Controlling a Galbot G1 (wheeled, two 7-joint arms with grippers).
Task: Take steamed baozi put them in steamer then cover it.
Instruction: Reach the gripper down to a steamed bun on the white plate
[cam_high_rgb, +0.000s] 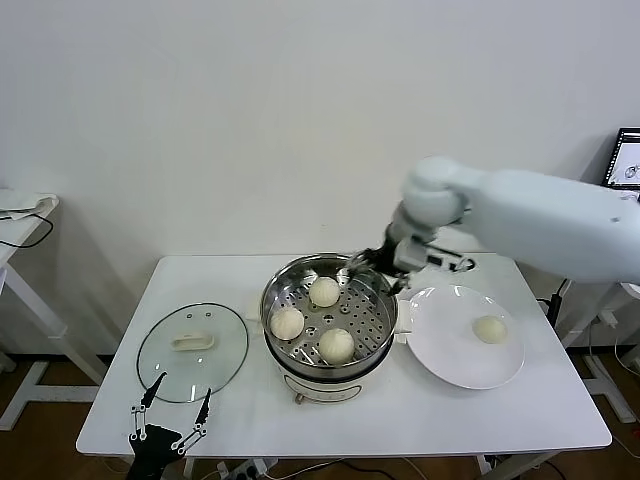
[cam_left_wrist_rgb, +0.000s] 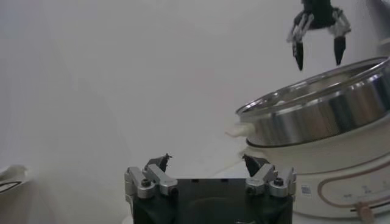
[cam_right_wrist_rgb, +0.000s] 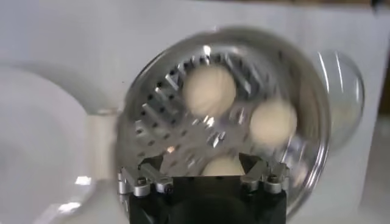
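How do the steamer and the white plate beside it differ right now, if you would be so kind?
The steamer is a deep, shiny steel pot on a cream base; the white plate is flat and lies directly on the table. The steamer holds three baozi on its perforated tray; the plate holds one baozi. Both are round and uncovered.

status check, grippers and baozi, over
Right gripper open, empty, above steamer back rim. Left gripper open, parked by the cover. Three baozi in the steamer, one left on plate. Nothing blocking.
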